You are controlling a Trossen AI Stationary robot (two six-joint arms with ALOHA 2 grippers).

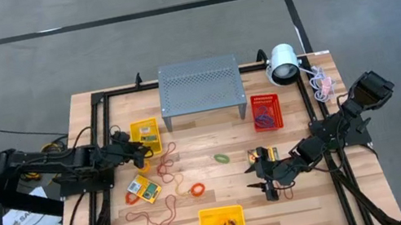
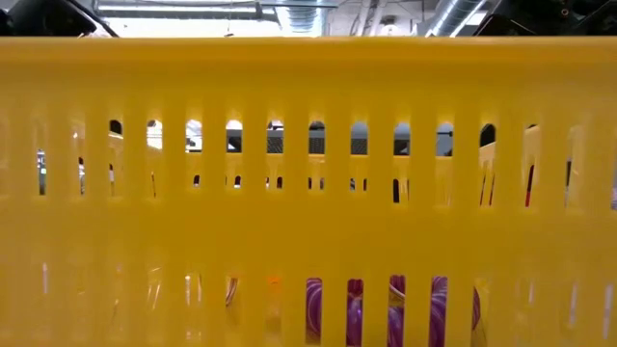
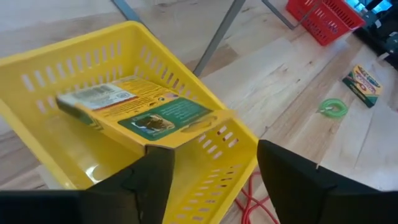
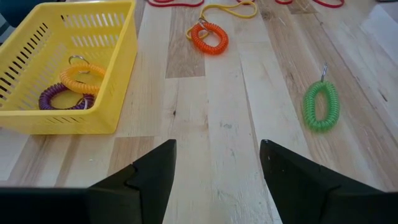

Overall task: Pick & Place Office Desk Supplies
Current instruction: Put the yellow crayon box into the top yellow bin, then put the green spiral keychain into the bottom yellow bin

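The left tool [image 3: 211, 180] hangs open and empty over the yellow basket [image 1: 145, 134], where a crayon box [image 3: 140, 109] leans on the rim and may topple out. The right tool [image 4: 217, 180], open and empty, hovers beside the green coil [image 4: 321, 105].

One yellow-and-green crayon box [image 3: 134, 106] lay tilted across the rim of the far-left yellow basket [image 1: 146, 136]. A second [image 1: 143, 188] lay flat on the table, left of centre; a third [image 1: 261, 155] right of centre. Red loops [image 1: 161, 215] sprawled near-left; green coil [image 1: 221, 158] at centre.
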